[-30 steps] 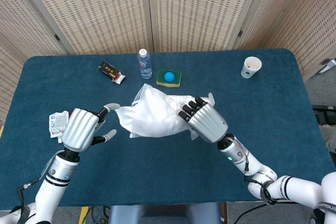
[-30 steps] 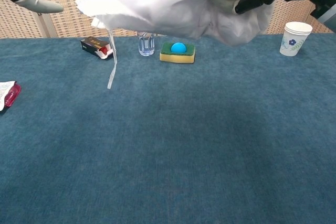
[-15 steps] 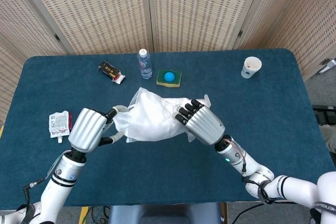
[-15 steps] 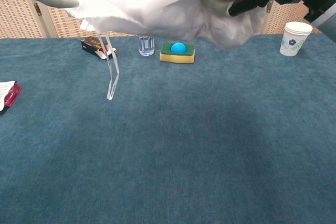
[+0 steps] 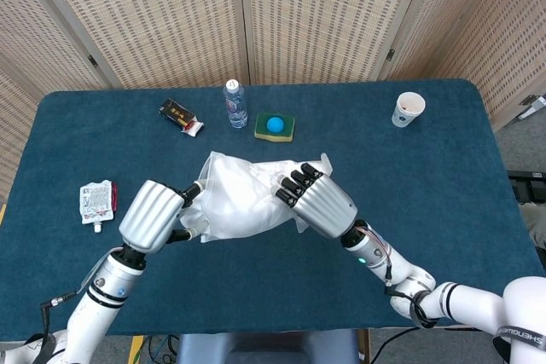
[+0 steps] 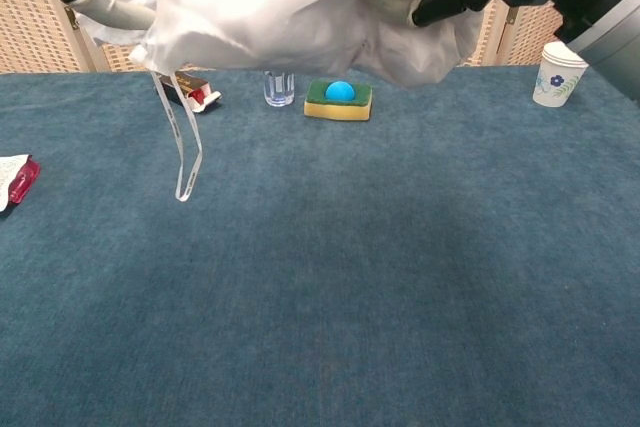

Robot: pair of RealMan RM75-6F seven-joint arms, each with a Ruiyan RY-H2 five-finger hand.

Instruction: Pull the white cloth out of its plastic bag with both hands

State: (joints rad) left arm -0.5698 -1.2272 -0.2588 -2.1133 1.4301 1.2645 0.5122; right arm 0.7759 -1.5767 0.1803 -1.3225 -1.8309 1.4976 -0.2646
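I've got the bag with the cloth inside it lifted above the table, toward its front edge. My left hand grips its left end, my right hand clutches its right end.

We see bright, even light from above in both views. The white cloth blows out to glare in the chest view, casting a soft shadow on the table. Focus stays sharp.
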